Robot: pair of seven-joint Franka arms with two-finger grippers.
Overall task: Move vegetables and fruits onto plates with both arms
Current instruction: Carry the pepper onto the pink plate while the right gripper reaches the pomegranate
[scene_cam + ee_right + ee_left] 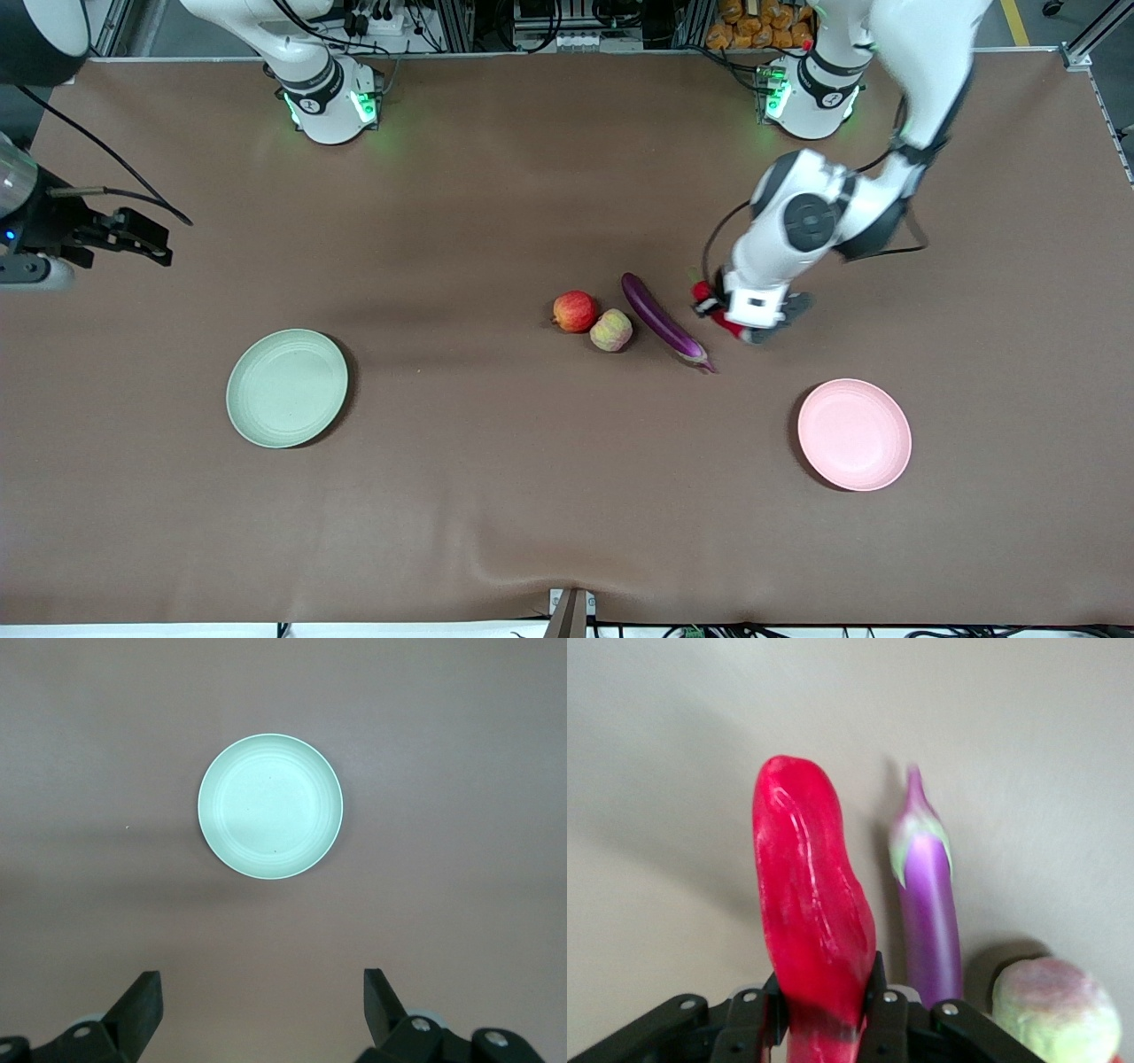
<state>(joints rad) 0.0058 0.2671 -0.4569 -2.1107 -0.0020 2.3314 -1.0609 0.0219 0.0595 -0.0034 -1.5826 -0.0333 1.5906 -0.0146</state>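
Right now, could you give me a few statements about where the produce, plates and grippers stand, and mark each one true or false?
1. The left gripper is shut on the red chili pepper. True.
2. The eggplant lies on the pink plate. False: it lies on the table, beside the yellow-green fruit.
3. The right gripper is open, over the table at the right arm's end, with the green plate in its wrist view. True.
4. The apple is on the green plate. False: both plates hold nothing; the apple is on the table.
5. The pink plate is nearer to the front camera than the eggplant. True.
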